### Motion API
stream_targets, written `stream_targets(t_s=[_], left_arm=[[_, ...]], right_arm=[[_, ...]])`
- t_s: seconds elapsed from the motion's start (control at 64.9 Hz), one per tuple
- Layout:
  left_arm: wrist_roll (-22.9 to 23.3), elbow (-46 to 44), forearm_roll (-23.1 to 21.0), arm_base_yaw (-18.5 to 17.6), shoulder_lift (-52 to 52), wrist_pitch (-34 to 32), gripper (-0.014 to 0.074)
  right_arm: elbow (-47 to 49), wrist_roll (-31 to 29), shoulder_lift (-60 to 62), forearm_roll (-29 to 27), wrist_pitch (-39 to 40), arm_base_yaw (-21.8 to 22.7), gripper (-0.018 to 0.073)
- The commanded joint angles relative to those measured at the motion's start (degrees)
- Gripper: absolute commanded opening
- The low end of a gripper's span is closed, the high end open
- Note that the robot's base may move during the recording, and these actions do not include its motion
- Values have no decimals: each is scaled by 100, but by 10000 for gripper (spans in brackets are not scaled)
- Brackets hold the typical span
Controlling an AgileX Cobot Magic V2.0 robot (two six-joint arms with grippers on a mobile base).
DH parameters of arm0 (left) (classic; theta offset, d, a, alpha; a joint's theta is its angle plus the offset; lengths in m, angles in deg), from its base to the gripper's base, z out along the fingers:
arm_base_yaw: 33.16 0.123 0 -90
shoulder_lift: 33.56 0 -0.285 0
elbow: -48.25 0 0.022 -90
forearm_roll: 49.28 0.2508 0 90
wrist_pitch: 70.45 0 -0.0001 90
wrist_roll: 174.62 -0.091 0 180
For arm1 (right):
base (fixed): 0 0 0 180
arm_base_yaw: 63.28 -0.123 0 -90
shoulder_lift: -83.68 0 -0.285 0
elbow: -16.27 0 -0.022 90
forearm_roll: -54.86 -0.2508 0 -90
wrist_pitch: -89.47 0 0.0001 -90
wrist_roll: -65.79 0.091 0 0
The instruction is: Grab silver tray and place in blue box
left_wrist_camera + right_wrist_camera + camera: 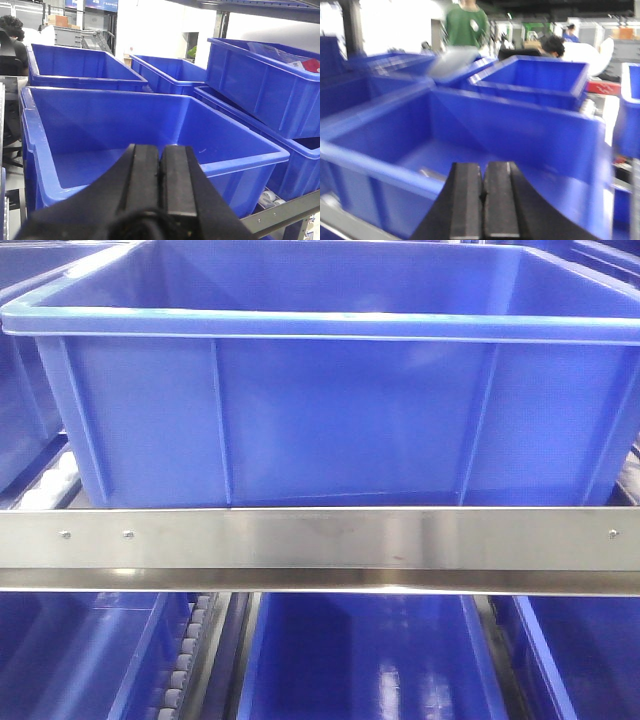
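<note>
The large, deep rectangular blue plastic box (330, 410) fills the front view, its smooth glossy wall broken by four vertical ribs under a thick lipped rim, and it stands on a shelf edged by a brushed steel rail (320, 545) with three small rivets showing. Below that rail, parts of more blue crates (370, 660) and a strip of small white rollers (185, 670) are visible. In the left wrist view the left gripper (161, 172) shows two flat black rubber-faced fingers pressed together with nothing between them, poised just over the near rim of the same blue box (125, 130), whose bare floor is in plain sight. Behind and beside it stand at least four more blue plastic crates (80, 67), one of them raised at the right and holding some crumpled packaging (285, 55). The right wrist view is blurred; the right gripper (483, 200) likewise has its two black pads closed flat against each other, empty, above a blue box (470, 135) edge, with a pale grey, rounded flat shape (452, 61) lying tilted across a crate farther back, which may be the silver metal tray, though the blur leaves that uncertain. A person in a green shirt (466, 25) stands beyond.
</note>
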Motion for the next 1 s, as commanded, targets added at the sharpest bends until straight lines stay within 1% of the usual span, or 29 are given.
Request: stream_targets(t_s=[0.0, 0.062, 0.092, 0.154, 0.2, 0.231, 0.293, 0.354, 0.462, 0.524, 0.693, 0.739, 0.986], left_arm=[[32, -161, -44, -33, 37, -377, -95], [32, -161, -44, -33, 37, -377, -95], [32, -161, -44, -33, 37, -377, -95], [32, -161, -44, -33, 37, -377, -95], [32, -161, -44, -33, 37, -377, -95], [32, -161, -44, -33, 37, -377, -95], [32, -161, -44, -33, 37, -377, -95], [32, -161, -44, -33, 37, -377, -95], [32, -161, -44, -33, 37, -377, -95], [32, -161, -44, -33, 37, -377, -95], [32, -161, -44, -33, 37, -377, -95], [32, -161, -44, -33, 37, -377, -95], [32, -161, -44, -33, 37, -377, -96]], right_arm=[[35, -923, 33, -478, 9, 79, 50], [-92, -1827, 140, -1218, -33, 283, 50], [-188, -2355, 207, -1712, -28, 477, 50], [-369, -3105, 312, -2565, 18, 862, 50], [-536, -3546, 393, -3182, 104, 1160, 50], [-653, -3767, 446, -3470, 185, 1326, 50], [-922, -4062, 579, -3841, 386, 1584, 50], [-1201, -4096, 798, -4010, 524, 1714, 50], [-1599, -4101, 1352, -4315, 500, 1811, 50], [-1775, -4218, 1609, -4504, 495, 1880, 50], [-2191, -4273, 2011, -4778, 588, 2093, 50], [-2183, -4273, 2076, -4794, 427, 2138, 50], [-2183, -4285, 2101, -4794, 466, 2431, 50]])
